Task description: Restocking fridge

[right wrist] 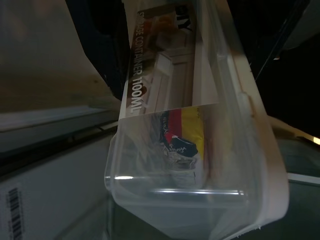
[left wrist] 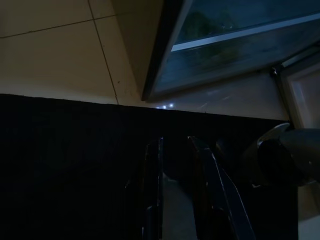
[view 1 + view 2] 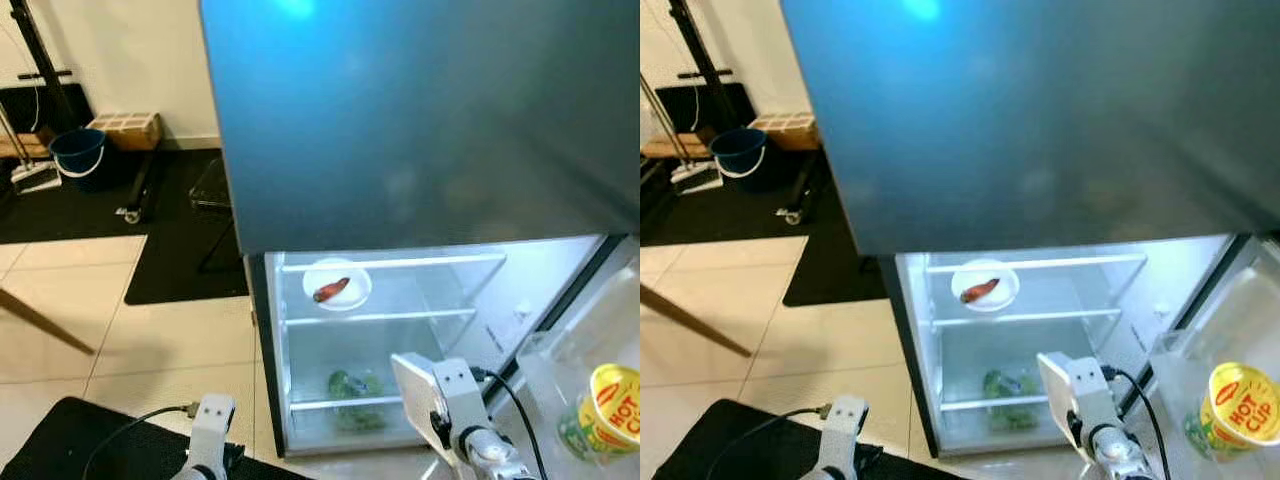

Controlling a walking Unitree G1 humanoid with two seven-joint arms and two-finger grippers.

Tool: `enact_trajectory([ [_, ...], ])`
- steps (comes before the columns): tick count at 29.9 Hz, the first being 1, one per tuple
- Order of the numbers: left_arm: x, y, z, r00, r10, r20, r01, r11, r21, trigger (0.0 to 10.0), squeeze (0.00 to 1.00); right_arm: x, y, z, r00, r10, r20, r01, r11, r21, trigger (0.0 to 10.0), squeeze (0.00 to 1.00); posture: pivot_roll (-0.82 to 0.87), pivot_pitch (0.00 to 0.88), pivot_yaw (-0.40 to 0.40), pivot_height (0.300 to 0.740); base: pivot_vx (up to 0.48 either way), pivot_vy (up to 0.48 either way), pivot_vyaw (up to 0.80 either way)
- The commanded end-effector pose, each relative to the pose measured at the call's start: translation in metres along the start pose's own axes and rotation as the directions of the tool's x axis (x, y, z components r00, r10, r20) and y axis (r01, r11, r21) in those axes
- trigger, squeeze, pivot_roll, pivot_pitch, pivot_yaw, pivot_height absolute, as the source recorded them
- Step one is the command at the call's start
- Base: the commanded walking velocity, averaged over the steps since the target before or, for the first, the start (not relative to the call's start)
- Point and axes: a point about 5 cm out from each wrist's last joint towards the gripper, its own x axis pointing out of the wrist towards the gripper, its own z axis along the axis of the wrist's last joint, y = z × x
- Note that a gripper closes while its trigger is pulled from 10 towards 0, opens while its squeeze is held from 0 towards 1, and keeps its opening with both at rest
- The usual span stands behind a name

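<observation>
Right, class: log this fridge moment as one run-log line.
fridge: open | right gripper: holds clear storage container before shelves | plate: upper shelf | greens: lower shelf | left gripper: idle, low

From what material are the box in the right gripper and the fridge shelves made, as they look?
The storage box held by the right gripper looks like clear, glossy plastic: its contents and paper label show through, and the rim catches highlights. The fridge shelves look like transparent glass or clear plastic with white edging; I cannot tell which.

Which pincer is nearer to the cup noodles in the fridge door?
Right. The right pincer holds a container just beside the cup noodles; the left pincer hangs low over the dark mat.
</observation>
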Motion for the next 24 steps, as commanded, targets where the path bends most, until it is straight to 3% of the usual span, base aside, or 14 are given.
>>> enact_trajectory([
  [1, -0.001, 0.005, 0.005, 1.000, 0.007, 0.016, -0.008, 1.000, 0.022, 10.0, 0.00, 0.003, -0.003, 0.015, 0.998, -0.015, 0.058, 0.013, 1.000, 0.024, 10.0, 0.00, -0.08, 0.000, 0.004, 0.650, 0.000, 0.000, 0.00],
  [5, 0.001, 0.004, 0.008, 1.000, 0.003, 0.030, -0.004, 1.000, 0.025, 10.0, 0.00, 0.003, -0.003, 0.019, 0.997, -0.014, 0.071, 0.012, 0.999, 0.031, 10.0, 0.00, -0.08, 0.000, 0.005, 0.630, 0.000, 0.000, 0.00],
  [17, 0.002, 0.003, 0.014, 0.999, -0.009, 0.050, 0.007, 0.999, 0.046, 10.0, 0.00, 0.004, -0.004, 0.024, 0.995, -0.023, 0.100, 0.018, 0.999, 0.043, 10.0, 0.00, -0.08, 0.000, 0.010, 0.630, 0.000, 0.000, 0.00],
  [24, 0.003, 0.002, 0.018, 0.998, -0.019, 0.059, 0.016, 0.998, 0.059, 10.0, 0.00, 0.005, -0.006, 0.031, 0.993, -0.039, 0.114, 0.033, 0.998, 0.055, 10.0, 0.00, -0.08, 0.000, 0.013, 0.595, 0.000, 0.000, 0.00],
])
